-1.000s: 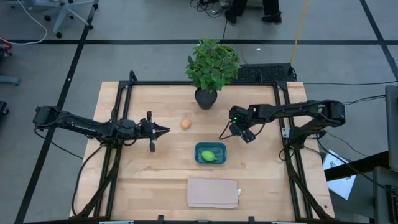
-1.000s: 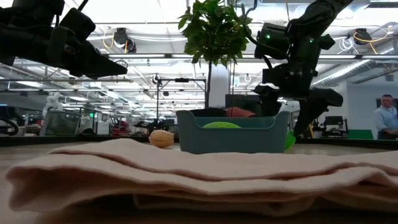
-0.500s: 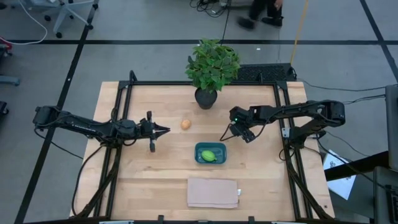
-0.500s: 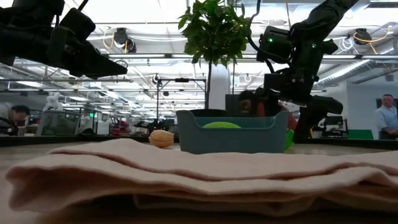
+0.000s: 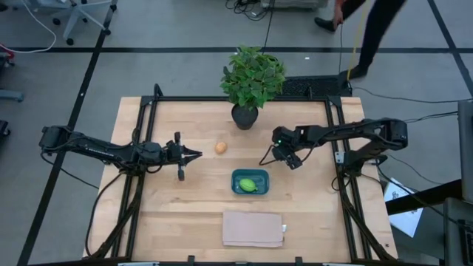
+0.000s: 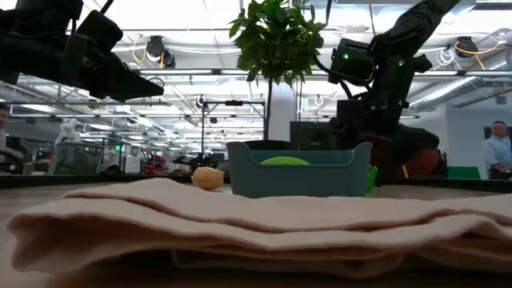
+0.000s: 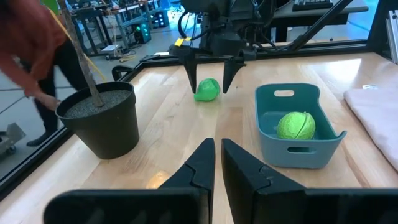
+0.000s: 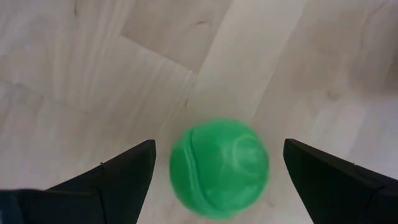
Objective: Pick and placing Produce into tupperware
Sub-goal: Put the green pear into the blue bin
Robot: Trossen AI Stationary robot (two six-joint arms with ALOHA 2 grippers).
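The teal tupperware (image 5: 250, 182) stands on the table's middle with the yellow-green fruit (image 7: 296, 124) lying in it. The tan-orange egg-like piece (image 5: 220, 147) rests on the wood to its far left. The bright green ball (image 8: 219, 167) rests on the table right of the plant. My right gripper (image 8: 217, 180) hangs open over it, pointing steeply down. Its fingers (image 7: 189, 73) stand on either side of the ball (image 7: 207, 89) without touching it. In the high view this gripper (image 5: 279, 159) hides the ball. My left gripper (image 5: 196, 154) waits shut at the left, above the table.
A leafy potted plant (image 5: 250, 85) stands at the far middle, close to the right gripper. A folded beige cloth (image 5: 253, 228) lies at the near edge, in front of the tupperware. A black frame (image 5: 140, 148) borders the tabletop. Bare wood lies between the egg-like piece and the tupperware.
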